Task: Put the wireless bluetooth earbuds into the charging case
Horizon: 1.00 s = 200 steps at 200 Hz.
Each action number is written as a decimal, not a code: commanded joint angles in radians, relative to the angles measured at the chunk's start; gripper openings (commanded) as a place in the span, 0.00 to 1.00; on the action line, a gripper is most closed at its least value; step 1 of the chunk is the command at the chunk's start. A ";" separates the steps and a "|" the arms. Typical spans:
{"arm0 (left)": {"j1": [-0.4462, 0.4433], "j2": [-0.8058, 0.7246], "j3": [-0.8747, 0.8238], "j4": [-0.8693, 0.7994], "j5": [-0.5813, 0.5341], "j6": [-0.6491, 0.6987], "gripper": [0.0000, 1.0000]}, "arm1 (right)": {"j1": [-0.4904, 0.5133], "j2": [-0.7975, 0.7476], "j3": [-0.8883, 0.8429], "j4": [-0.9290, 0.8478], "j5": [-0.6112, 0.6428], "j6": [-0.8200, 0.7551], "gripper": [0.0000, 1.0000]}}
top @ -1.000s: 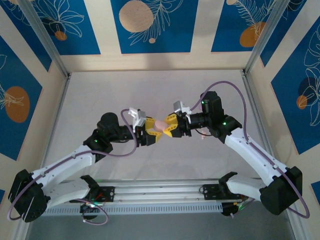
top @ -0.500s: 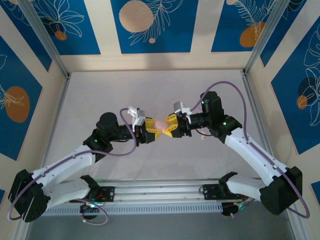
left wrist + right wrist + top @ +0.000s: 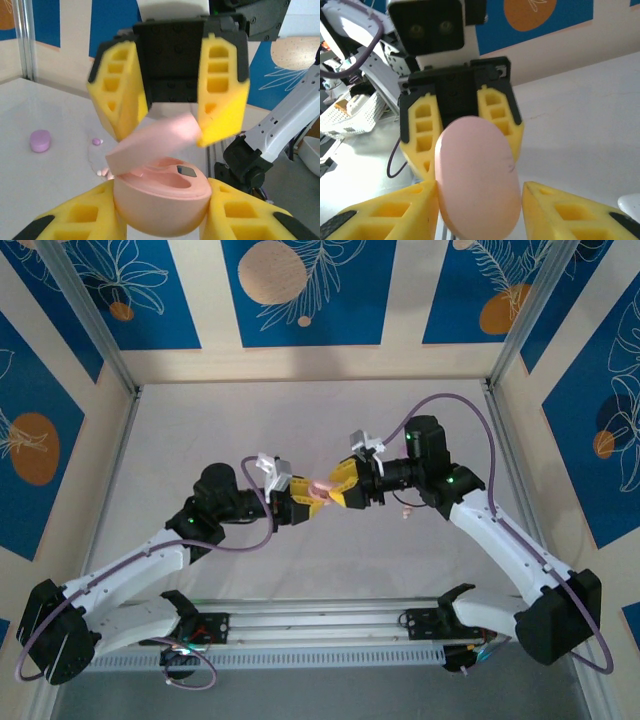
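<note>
Now: Case Held in the Air, Lid Up

Both my arms meet above the middle of the table (image 3: 300, 420), fingertips almost nose to nose. My left gripper (image 3: 304, 504) is clamped on the pink case (image 3: 162, 200). Its yellow fingers press the rounded lower half from both sides, and the case hangs clear of the table.

The lid (image 3: 150, 142) is tilted up off the base, hinged at one side, so the hollow inside shows. It sits between the fingers of my right gripper (image 3: 338, 486), whose jaws stand apart with one tip touching the lid's edge. From my right wrist the lid's smooth outer face lies between those fingers, close to both. Whether they truly pinch it I cannot tell.

The earbuds (image 3: 103, 172) are down on the table, tiny pale bits, blurred, seen just left of the case from my left wrist. Farther left on the table lies a lilac case (image 3: 40, 140), with a small lilac bit (image 3: 96, 142) near it.
</note>
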 commanded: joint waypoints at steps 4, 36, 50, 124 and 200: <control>-0.012 -0.005 0.020 0.015 0.061 0.015 0.29 | -0.001 0.017 0.035 0.003 0.060 0.041 0.48; -0.012 0.001 0.011 0.043 0.056 -0.002 0.28 | 0.016 -0.003 0.022 0.021 0.101 0.010 0.46; -0.012 0.003 0.005 0.054 0.044 -0.009 0.27 | 0.023 -0.009 0.021 0.020 0.108 0.001 0.44; -0.015 0.016 -0.040 0.157 0.026 -0.052 0.28 | 0.045 0.000 0.086 -0.093 0.069 -0.067 0.18; -0.017 0.034 -0.021 0.129 0.017 -0.056 0.47 | 0.081 0.023 0.165 -0.216 0.125 -0.145 0.06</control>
